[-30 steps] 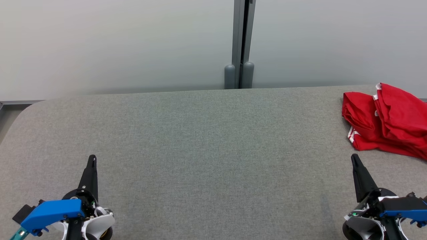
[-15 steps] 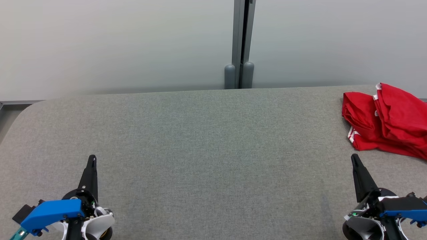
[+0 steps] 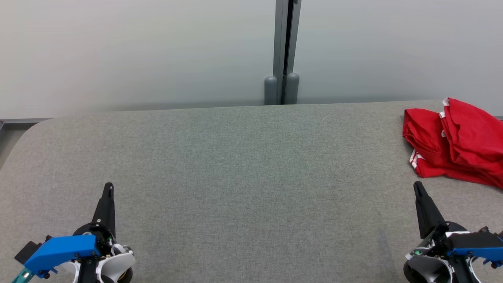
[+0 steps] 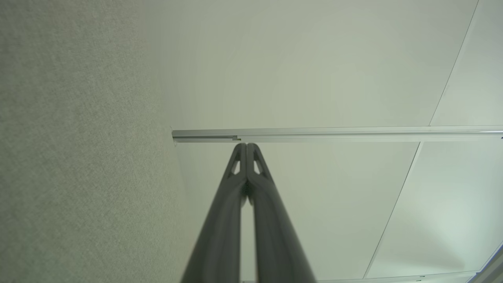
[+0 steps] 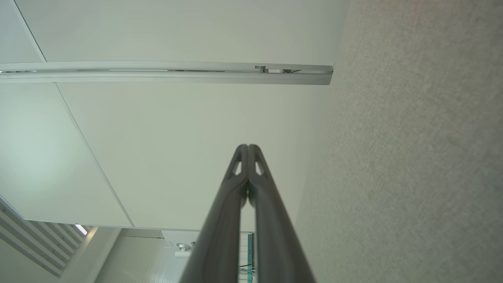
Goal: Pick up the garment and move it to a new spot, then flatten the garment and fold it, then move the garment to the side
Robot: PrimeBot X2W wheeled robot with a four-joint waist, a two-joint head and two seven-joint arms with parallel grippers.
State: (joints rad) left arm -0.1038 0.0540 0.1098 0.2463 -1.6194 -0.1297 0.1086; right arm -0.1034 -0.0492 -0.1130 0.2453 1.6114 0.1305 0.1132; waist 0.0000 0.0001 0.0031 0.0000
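So the red garment (image 3: 452, 145) sits way over on the right of the grey table (image 3: 235, 177), toward the far edge. It lies in a few loose layers with white trim poking out. Its right part runs off the picture, so how close it gets to the table's edge there can't be told. Lying off to the side like this fits two stories: a pile waiting to be picked up, or a folded piece parked once the job is done. The layers look more rumpled than crisp, but that's a judgement, not proof.

The right gripper (image 3: 417, 188) hovers on the near side of the garment, close but apart, fingers pinched fully together with nothing between them. The left gripper (image 3: 108, 188) mirrors it across the table, well apart from the cloth, also closed tight and empty. Both sit wide apart — probably to keep the middle open.

Between them is a big bare stretch of tabletop — room to spread cloth. A rounded corner shows at far left, and a grey post (image 3: 283, 51) stands behind the far edge.
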